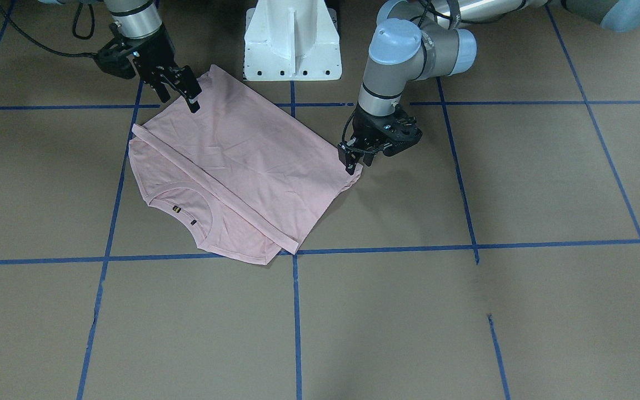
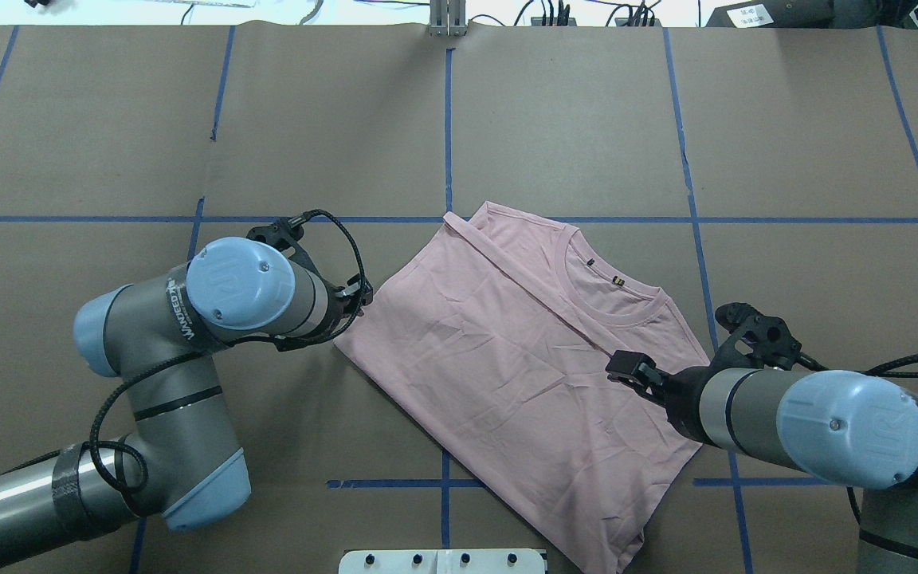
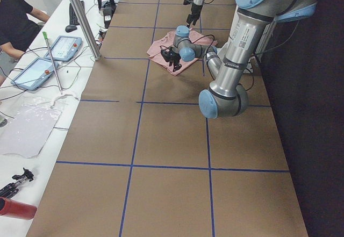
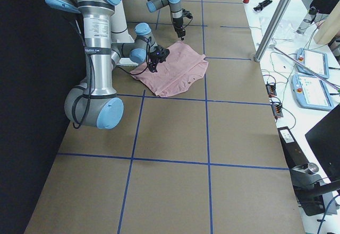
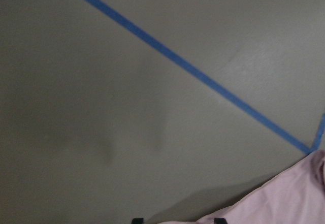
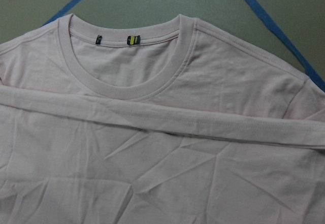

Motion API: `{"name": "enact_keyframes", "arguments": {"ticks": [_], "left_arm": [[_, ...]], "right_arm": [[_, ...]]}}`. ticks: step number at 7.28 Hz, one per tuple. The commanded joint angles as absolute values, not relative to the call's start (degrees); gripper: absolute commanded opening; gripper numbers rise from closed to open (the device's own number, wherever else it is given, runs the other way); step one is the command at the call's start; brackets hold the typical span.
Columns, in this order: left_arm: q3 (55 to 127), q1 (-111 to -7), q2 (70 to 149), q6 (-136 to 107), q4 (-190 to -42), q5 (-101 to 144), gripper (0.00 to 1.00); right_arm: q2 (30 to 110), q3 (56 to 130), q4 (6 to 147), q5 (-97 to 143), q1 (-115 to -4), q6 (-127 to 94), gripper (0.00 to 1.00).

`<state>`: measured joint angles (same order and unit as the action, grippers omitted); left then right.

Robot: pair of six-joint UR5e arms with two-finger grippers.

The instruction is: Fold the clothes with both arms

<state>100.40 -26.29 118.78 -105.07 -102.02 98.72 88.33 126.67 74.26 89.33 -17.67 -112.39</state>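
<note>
While my left claw (image 1: 355, 161) sits released and so does the right claw (image 1: 185, 95), I'd pinch both shirt (image 1: 242, 153) corners evenly, lifting together

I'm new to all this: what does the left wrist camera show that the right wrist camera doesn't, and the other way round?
Only the left wrist view: mostly bare brown table, with just one corner of the pink T-shirt poking in at the bottom right.
Only the right wrist view: the shirt's round neckline with two small tags inside it, and a hemmed edge folded across just below the collar.
Both: the same pink shirt, the brown surface and blue tape lines.
</note>
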Motion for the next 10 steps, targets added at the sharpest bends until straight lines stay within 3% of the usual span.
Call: {"name": "enact_keyframes", "arguments": {"ticks": [1, 4, 5, 6, 7, 10], "left_arm": [[99.24, -24.88, 118.92, -105.12, -101.78, 98.61, 0.58], [97.57, -23.91, 119.00, -105.03, -101.78, 98.53, 0.58], [96.34, -23.91, 119.09, -104.94, -101.86, 98.53, 0.52], [96.24, -23.91, 119.53, -105.03, -101.87, 98.53, 0.09], [96.24, -23.99, 119.53, -104.51, -101.87, 98.35, 0.00], [97.12, -26.45, 119.53, -100.22, -101.87, 96.26, 0.00]], "right_arm": [[87.11, 125.16, 74.27, 89.30, -18.10, -112.06, 1.00], [86.40, 124.89, 74.27, 89.21, -18.19, -112.06, 1.00], [86.40, 124.89, 74.27, 89.21, -18.19, -112.06, 1.00], [86.40, 125.15, 74.27, 89.21, -18.19, -112.06, 1.00], [86.40, 125.16, 74.27, 89.21, -18.28, -112.06, 1.00], [86.40, 124.98, 74.27, 89.21, -18.28, -112.06, 1.00]]}}
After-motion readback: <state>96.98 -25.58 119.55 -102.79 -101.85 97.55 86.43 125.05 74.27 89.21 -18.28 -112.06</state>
